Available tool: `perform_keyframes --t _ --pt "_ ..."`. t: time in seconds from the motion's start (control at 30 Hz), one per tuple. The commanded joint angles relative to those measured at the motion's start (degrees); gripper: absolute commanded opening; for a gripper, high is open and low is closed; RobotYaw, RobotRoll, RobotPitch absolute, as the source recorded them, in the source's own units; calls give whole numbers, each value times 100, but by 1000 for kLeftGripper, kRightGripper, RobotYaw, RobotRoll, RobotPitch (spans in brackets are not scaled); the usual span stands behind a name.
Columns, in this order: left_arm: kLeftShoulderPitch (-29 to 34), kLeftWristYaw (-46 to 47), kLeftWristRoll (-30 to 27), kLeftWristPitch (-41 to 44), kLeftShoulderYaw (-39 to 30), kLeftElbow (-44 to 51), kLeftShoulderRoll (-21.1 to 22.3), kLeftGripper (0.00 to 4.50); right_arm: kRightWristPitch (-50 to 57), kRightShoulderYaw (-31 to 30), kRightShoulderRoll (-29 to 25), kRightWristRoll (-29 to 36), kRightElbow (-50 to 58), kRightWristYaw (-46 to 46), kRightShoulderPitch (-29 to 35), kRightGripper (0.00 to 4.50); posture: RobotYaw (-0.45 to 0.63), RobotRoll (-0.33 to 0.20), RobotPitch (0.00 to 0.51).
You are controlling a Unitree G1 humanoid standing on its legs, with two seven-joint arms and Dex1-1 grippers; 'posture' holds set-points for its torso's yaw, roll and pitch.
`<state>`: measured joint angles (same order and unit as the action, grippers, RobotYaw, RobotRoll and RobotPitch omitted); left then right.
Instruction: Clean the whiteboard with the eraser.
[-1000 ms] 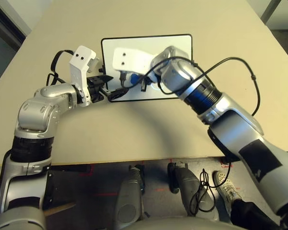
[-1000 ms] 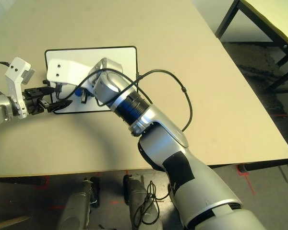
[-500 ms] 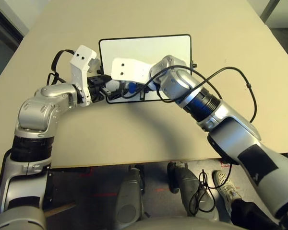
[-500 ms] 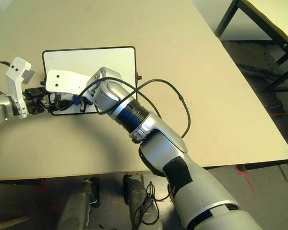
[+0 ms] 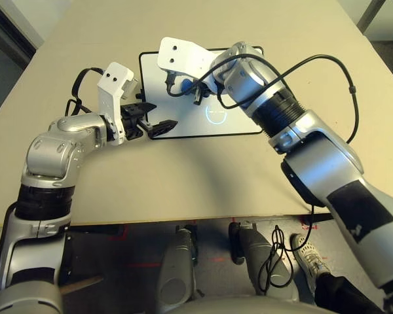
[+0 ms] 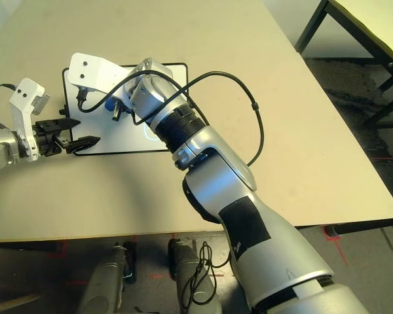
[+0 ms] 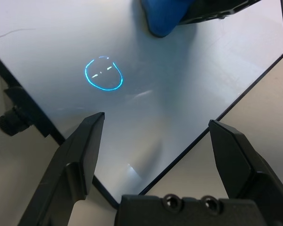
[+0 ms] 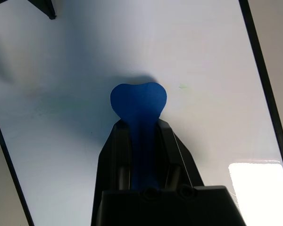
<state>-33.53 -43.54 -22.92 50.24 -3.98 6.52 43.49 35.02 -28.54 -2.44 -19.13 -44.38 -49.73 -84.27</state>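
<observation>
The whiteboard [image 5: 236, 124] stands tilted on the tan table, white with a thin black frame. On its near middle shines the reflection of a light blue ring light [image 5: 216, 114], which is the ring [image 7: 104, 75] in the left wrist view. My right gripper [image 8: 139, 123] is shut on the blue eraser [image 8: 138, 101] and presses its end against the board's far left part [image 5: 183, 85]. My left gripper [image 5: 156, 124] is open at the board's near left corner. Its black fingers [image 7: 85, 141] spread over the board's edge with nothing between them.
A black cable [image 5: 327, 72] loops from my right forearm over the table to the right of the board. The near table edge [image 5: 183, 219] runs below my arms. A dark-legged table [image 6: 354, 19] stands off to the far right. A black knob [image 7: 9, 120] sticks out of the board's short side.
My right gripper has swept the eraser from the board's near left part to its far left part, uncovering the ring reflection. The left gripper has barely moved.
</observation>
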Motion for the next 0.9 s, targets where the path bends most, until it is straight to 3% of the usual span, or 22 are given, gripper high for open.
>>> perform_keyframes --t 0.03,0.33,0.73,0.9 --pt "-9 -40 -2 17 66 -19 32 4500 260 -310 42 -78 364 -290 431 572 43 0 247" --pt "22 -45 -9 26 55 -5 54 4500 528 -678 -70 -230 1212 -580 1046 571 46 0 254" --pt "33 -46 -13 22 48 -27 52 4500 -292 335 24 52 -768 368 -404 571 36 0 252" --pt "12 -46 -6 0 74 -59 20 4500 -301 305 -44 -18 -861 289 -382 570 29 0 253"
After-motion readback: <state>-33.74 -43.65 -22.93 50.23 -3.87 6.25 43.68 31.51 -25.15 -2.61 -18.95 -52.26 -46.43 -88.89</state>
